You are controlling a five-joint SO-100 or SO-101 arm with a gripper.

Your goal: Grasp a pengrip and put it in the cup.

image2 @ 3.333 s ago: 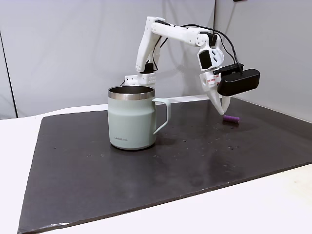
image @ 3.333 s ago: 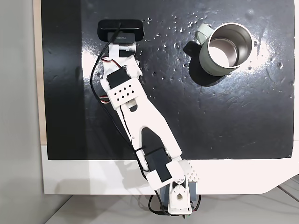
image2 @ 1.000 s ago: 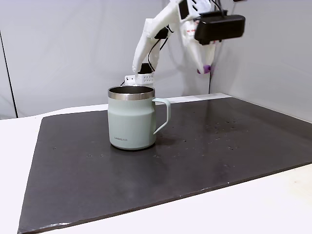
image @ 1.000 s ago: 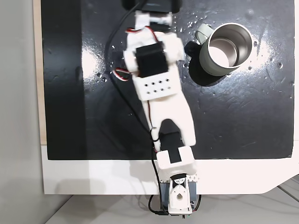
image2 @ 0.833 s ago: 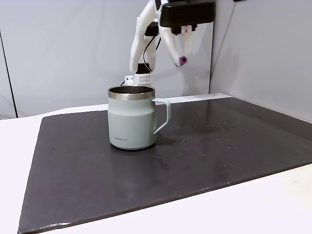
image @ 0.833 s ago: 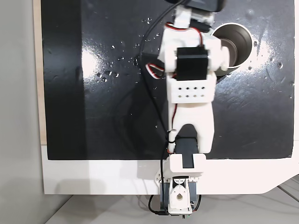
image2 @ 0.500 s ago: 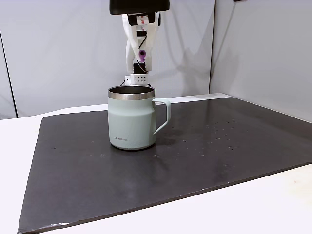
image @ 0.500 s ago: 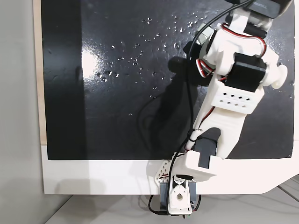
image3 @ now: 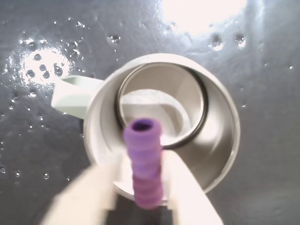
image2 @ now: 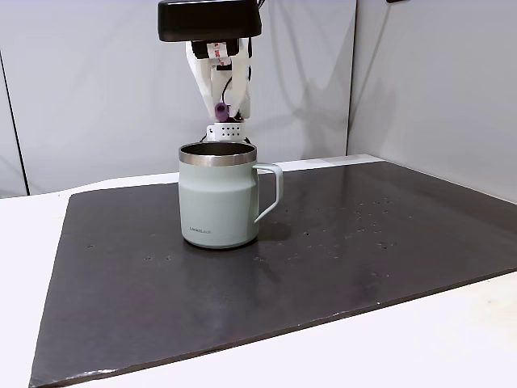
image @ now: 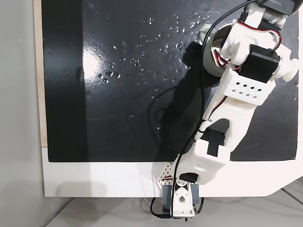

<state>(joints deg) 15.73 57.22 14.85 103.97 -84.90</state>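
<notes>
We've swung the tool [image2: 219, 107] from beside the cup [image2: 216, 198] to over it, pinching the pengrip [image3: 144, 161] above the mouth. Looks centred, hard to confirm. Release should land it.

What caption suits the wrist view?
Purple pengrip held in the jaws, poised above the open steel-lined cup.

Bare test bench or lab corner, not a lived-in room. Plain white tabletop [image2: 452, 339] with a rounded corner; large dark grey glossy rectangular mat [image2: 363, 242] flecked with droplets; featureless pale grey wall panels [image2: 97, 97] behind, joined by a vertical seam. White 3D-printed plastic robot arm [image: 236, 109] with exposed wiring, clamped at the table edge.
</notes>
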